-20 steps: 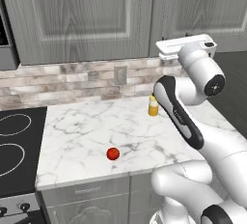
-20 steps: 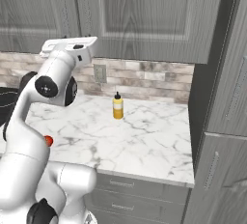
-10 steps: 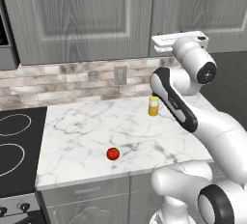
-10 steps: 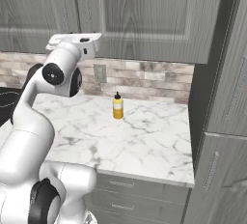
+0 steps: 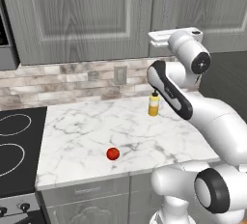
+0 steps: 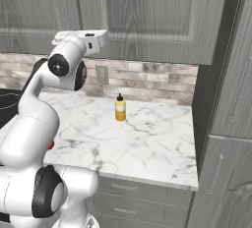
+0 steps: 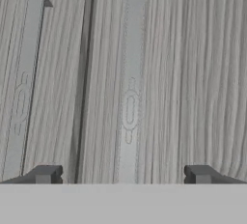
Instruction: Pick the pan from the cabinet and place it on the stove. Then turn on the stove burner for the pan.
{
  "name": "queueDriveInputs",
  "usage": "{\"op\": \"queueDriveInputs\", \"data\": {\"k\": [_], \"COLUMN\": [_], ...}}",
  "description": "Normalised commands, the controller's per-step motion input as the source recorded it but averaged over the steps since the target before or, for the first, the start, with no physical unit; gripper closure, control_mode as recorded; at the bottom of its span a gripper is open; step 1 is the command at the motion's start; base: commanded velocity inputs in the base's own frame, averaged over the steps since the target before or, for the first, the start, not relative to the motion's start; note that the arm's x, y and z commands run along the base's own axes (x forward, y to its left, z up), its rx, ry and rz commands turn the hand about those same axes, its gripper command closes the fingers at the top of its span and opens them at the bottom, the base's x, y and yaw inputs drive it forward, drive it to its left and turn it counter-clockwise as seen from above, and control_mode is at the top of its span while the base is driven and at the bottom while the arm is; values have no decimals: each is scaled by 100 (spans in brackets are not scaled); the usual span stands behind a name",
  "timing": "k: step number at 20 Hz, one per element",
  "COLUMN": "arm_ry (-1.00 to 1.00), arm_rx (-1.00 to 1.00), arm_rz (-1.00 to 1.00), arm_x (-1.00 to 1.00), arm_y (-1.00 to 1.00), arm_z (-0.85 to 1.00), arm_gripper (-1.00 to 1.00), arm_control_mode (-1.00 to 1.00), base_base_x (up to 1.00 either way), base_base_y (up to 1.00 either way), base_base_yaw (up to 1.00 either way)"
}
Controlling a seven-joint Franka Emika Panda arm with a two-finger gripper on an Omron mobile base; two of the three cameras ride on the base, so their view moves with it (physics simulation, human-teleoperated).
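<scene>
Two shut cabinet (image 5: 82, 15) doors, one yellow bottle (image 5: 154, 105) and one red ball (image 5: 113, 154) on the counter (image 5: 87, 131), gripper (image 7: 123, 174) spread wide, holding nothing.

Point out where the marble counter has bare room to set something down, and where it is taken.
Counter: a wide bare patch between the stove and the red ball; another behind the ball, up to the backsplash. In the right base view, bare marble right of the yellow bottle. No spot is crowded.
</scene>
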Motion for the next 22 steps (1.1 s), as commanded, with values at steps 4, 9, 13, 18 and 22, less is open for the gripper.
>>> {"op": "queueDriveInputs", "data": {"k": [4, 9, 13, 18, 22], "arm_ry": [1, 2, 3, 4, 7], "arm_rx": [0, 0, 0, 0, 0], "arm_rz": [0, 0, 0, 0, 0], "arm_x": [33, 37, 40, 43, 46], "arm_y": [0, 0, 0, 0, 0], "arm_z": [0, 0, 0, 0, -4], "arm_gripper": [-100, -100, -100, -100, -100], "arm_control_mode": [-100, -100, -100, -100, -100], "base_base_x": [0, 0, 0, 0, 0], "base_base_y": [0, 0, 0, 0, 0], "base_base_yaw": [0, 0, 0, 0, 0]}}
